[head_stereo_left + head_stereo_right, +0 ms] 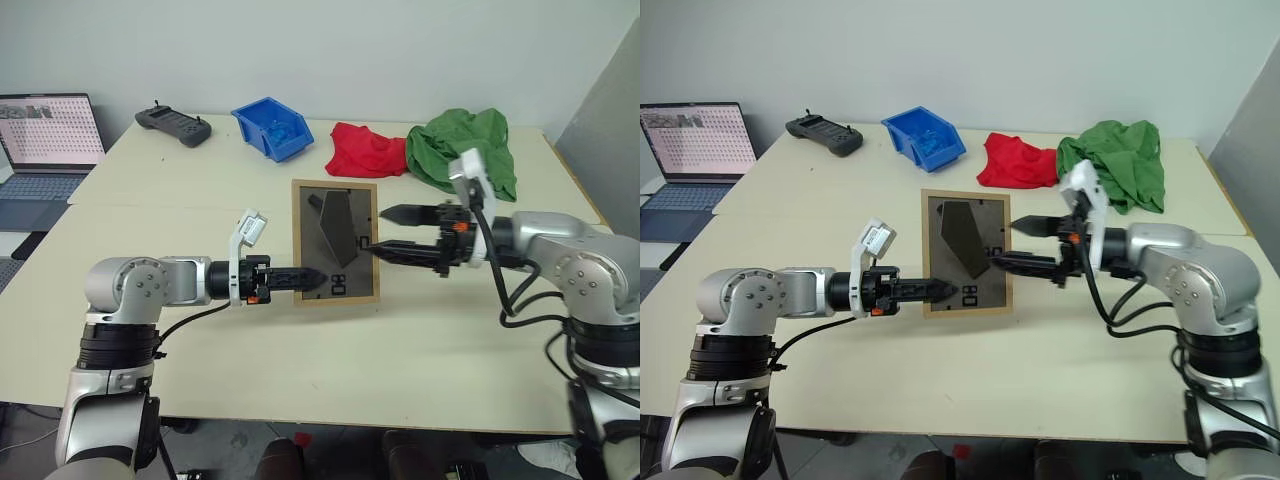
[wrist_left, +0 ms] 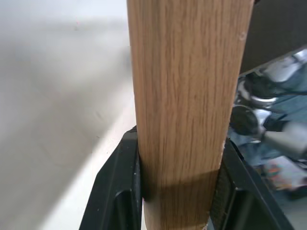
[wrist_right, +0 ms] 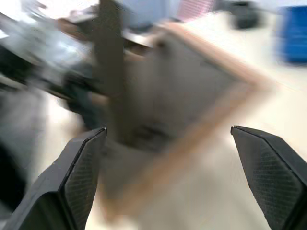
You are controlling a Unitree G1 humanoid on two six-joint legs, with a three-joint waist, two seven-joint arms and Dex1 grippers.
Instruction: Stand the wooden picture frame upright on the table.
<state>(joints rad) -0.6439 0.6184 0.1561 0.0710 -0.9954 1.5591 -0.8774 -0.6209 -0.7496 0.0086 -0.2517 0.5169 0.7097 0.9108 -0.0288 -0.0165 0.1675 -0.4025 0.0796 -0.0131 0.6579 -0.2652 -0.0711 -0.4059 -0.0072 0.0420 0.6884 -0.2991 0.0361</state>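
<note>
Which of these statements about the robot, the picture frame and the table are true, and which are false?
1. The left gripper grips the picture frame by its wooden edge. True.
2. The right gripper is clamped on the frame. False: it is open.
3. The frame's dark back faces the camera. True.
4. The blue bin sits on the green cloth. False: it rests on the table, apart from it.

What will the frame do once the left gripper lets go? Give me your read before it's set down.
Likely stiff: the frame keeps its flat shape though the left gripper pinches just one edge. Probably light, since that single grip carries it. Apt to tip: it is thin, so it should lean on the fold-out stand on its dark back. The right gripper is open beside it.
</note>
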